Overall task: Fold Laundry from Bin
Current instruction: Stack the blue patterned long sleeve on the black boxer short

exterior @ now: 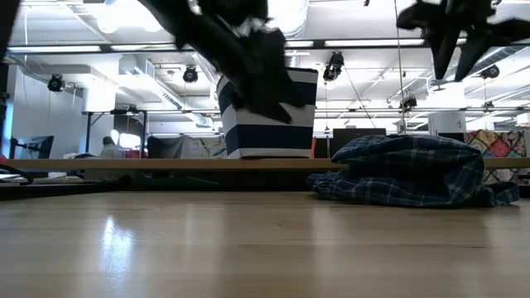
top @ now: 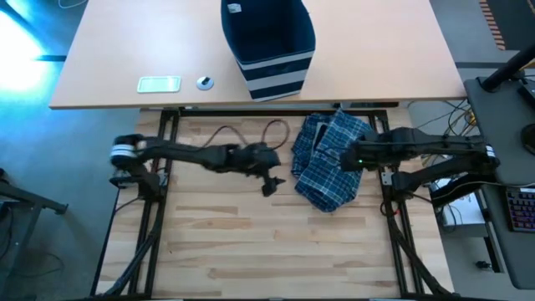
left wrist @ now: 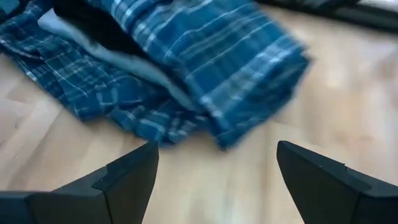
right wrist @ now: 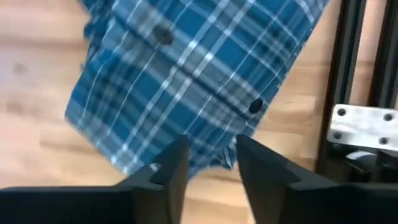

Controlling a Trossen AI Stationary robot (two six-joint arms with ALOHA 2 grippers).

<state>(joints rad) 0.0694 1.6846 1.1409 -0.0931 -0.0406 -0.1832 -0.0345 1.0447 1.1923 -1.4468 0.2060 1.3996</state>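
Overhead ceiling lights [exterior: 124, 21] give me bright, even light, with a pale glare streak on the surface [exterior: 116, 240] in the low view. In the low view both arms read as dark silhouettes against the lit ceiling. The left wrist view shows the plaid laundry [left wrist: 205, 68] smeared by blur.

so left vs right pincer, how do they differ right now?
The left pincer is spread wide beside the plaid pile, over bare table. The right pincer has only a narrow gap and hangs directly over the plaid. Neither holds anything.
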